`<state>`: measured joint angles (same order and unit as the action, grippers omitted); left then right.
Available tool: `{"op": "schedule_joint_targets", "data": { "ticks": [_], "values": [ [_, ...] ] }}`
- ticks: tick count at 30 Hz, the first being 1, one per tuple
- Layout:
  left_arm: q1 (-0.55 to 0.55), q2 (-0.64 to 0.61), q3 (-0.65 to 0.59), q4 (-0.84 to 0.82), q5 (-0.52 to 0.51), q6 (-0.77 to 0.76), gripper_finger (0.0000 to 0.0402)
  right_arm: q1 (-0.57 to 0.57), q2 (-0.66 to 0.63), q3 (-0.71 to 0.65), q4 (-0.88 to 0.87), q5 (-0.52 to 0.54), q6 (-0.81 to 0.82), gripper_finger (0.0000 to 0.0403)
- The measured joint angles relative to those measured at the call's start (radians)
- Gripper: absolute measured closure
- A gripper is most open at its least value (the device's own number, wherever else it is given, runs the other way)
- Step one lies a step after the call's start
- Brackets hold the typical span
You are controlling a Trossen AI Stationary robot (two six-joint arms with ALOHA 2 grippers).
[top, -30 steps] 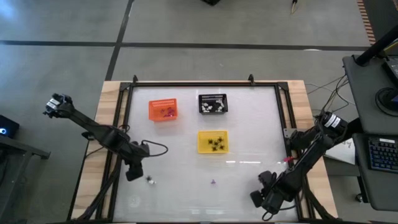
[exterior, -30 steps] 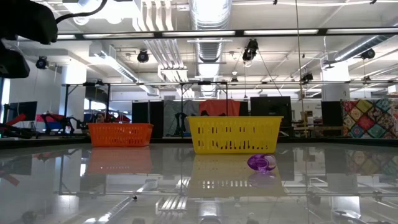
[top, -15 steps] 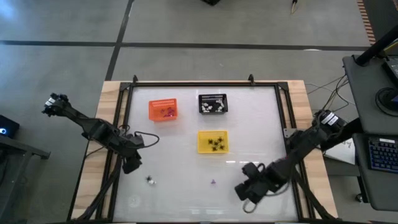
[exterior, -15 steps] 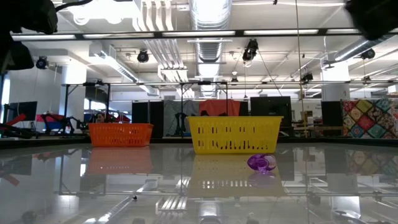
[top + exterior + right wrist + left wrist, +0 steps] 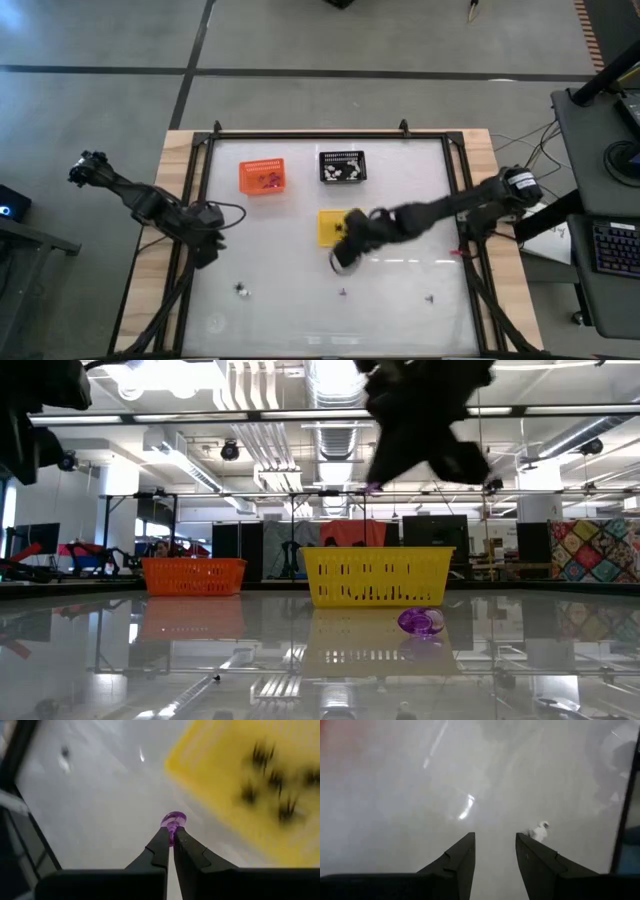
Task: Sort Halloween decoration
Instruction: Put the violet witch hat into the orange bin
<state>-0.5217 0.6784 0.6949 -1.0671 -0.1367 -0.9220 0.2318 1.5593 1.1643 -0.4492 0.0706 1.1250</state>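
Note:
My right gripper (image 5: 340, 256) hovers at the near edge of the yellow basket (image 5: 342, 227), which holds black spider pieces, and is shut on a tiny purple piece (image 5: 173, 819). My left gripper (image 5: 205, 252) is open at the table's left side, above the glass. A white piece (image 5: 241, 290) lies beyond its fingertips in the left wrist view (image 5: 539, 830). A second purple piece (image 5: 342, 292) and a dark piece (image 5: 430, 297) lie loose near the near edge. The orange basket (image 5: 262, 176) holds purple pieces, and the black basket (image 5: 342, 166) holds white ones. My right gripper pinches the purple piece by its narrow lower end (image 5: 172, 831) between the two fingertips, while its rounded head (image 5: 174, 817) sticks out past them. The piece is lifted clear of the table, beside the yellow basket's edge.
A dark frame (image 5: 200, 200) runs around the glass table top, with wooden boards outside it. The three baskets stand in the far half. The near half holds only the loose pieces. In the low view the purple piece (image 5: 420, 622) lies in front of the yellow basket (image 5: 378, 576).
My right gripper has swept from the near right corner toward the table's left and far side and now hangs at the yellow basket. The dark piece shows where that arm was. My left gripper has drawn back from the white piece toward the far edge.

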Motion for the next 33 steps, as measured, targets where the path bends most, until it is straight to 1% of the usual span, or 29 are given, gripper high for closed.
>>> {"op": "schedule_joint_targets", "data": {
  "ticks": [3, 8, 17, 21, 26, 29, 33],
  "values": [
    [0.0, -0.023, 0.0, -0.006, -0.046, 0.021, 0.0278, -0.081, 0.0, 0.019, 0.042, -0.02, -0.068, 0.0394],
    [0.0, -0.059, 0.0, -0.007, -0.135, 0.062, 0.0278, -0.181, 0.0, 0.054, 0.07, -0.025, -0.156, 0.0394],
    [0.002, -0.118, 0.0, -0.008, -0.421, 0.101, 0.0278, -0.321, 0.008, 0.06, 0.268, -0.014, -0.266, 0.0394],
    [0.002, -0.126, 0.0, -0.008, -0.473, 0.11, 0.0278, -0.368, 0.045, 0.06, 0.384, -0.018, -0.289, 0.0394],
    [0.003, -0.128, 0.0, -0.009, -0.527, 0.113, 0.0278, -0.397, 0.11, 0.066, 0.488, -0.026, -0.295, 0.0394],
    [0.007, -0.136, 0.0, -0.017, -0.529, 0.108, 0.0278, -0.412, 0.155, 0.115, 0.493, -0.035, -0.332, 0.0394],
    [0.019, -0.146, 0.0, -0.042, -0.561, 0.055, 0.0278, -0.443, 0.241, 0.22, 0.495, -0.095, -0.402, 0.0394]
  ]
}}
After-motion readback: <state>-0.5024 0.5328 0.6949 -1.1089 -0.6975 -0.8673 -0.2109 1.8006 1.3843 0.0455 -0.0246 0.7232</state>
